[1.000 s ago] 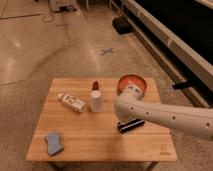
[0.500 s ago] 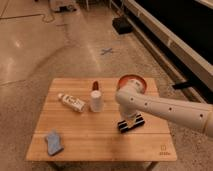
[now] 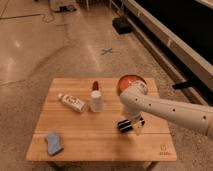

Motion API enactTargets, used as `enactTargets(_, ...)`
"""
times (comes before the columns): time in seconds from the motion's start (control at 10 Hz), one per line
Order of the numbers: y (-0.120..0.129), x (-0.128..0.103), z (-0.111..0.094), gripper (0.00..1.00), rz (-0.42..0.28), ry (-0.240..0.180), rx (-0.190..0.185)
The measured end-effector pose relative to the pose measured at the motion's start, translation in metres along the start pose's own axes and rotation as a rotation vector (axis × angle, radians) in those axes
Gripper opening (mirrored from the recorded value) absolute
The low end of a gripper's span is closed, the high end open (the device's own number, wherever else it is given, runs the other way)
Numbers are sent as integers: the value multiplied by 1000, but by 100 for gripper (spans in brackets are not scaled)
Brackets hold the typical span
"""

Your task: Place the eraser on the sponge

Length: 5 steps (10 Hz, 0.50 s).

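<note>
Sponge (image 3: 54, 143) sits at the front-left corner of the worktop (image 3: 100, 136), flat, nothing on it, so the eraser is not on the sponge at this moment. Moving right: white tube (image 3: 71, 102) lies on its side mid-left, a white bottle (image 3: 96, 101) stands just beside it, and a dark-red stick (image 3: 95, 84) is right behind the bottle. Further right, the eraser (image 3: 123, 125) is at front-right of centre, well apart from the sponge. Its long axis runs roughly left-right across the worktop, right end angled slightly back. The tool (image 3: 132, 126) is at the eraser, over its right half. Cannot tell whether it is wide, narrow or already clamped on the eraser, but the eraser rests on the wood. Orange bowl (image 3: 129, 81) is behind the tool, and the arm (image 3: 170, 111) comes in from the right edge. Key relation: the sponge lies to the left of the tool and slightly nearer the front edge, with the path between running in front of tube and bottle. Judgement: cannot tell whether a grasp has been made yet, nor whether a carry leftward is about to start.
</note>
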Motion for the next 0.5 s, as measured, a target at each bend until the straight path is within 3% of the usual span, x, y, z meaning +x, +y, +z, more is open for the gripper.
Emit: enactTargets(0.5,-11,23,24,80,5,-10,52)
